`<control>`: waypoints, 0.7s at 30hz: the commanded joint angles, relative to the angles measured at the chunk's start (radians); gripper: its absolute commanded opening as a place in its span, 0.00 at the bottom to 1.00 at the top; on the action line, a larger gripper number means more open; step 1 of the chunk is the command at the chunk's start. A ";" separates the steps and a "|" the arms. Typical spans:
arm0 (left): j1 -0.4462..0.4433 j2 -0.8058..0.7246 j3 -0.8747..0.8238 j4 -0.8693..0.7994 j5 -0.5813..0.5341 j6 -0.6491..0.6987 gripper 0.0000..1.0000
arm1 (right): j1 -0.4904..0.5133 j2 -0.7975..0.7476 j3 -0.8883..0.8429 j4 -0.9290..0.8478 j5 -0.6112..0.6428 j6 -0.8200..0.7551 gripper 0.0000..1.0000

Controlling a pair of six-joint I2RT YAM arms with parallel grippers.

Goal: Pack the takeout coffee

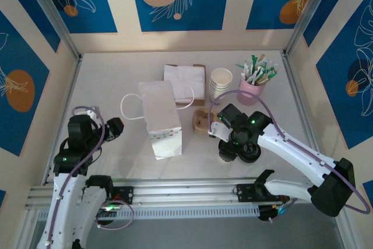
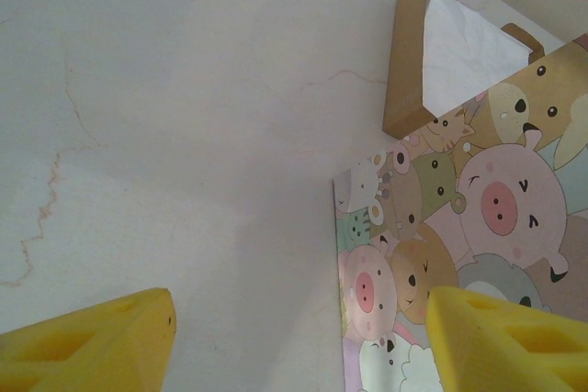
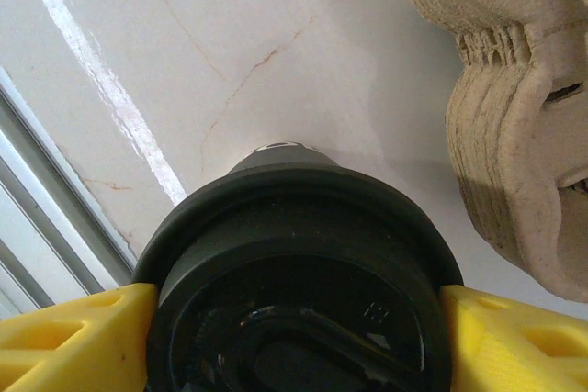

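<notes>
Your right tool (image 3: 294,305) is opening around the lid of the takeout coffee (image 3: 294,263), on the bench (image 3: 184,61) beside the pulp carrier (image 3: 524,135) (left tool (image 2: 299,337) hangs apart, empty), so lifting may pop the lid or clip the carrier.

takeout coffee (image 3: 294,309): glossy black plastic lid. cup carrier (image 3: 524,126), upper right: rough matt pulp. table (image 3: 230,34): smooth, marble-veined, slight sheen. bag (image 2: 459,254): matt printed paper.
</notes>
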 commanded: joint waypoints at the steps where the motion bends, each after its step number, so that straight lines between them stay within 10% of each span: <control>1: 0.016 0.003 -0.010 0.022 0.017 0.010 0.72 | 0.002 0.000 -0.019 -0.029 0.007 0.018 0.79; 21: 0.018 0.003 -0.010 0.022 0.018 0.009 0.72 | -0.068 -0.035 0.055 -0.031 -0.028 0.017 0.89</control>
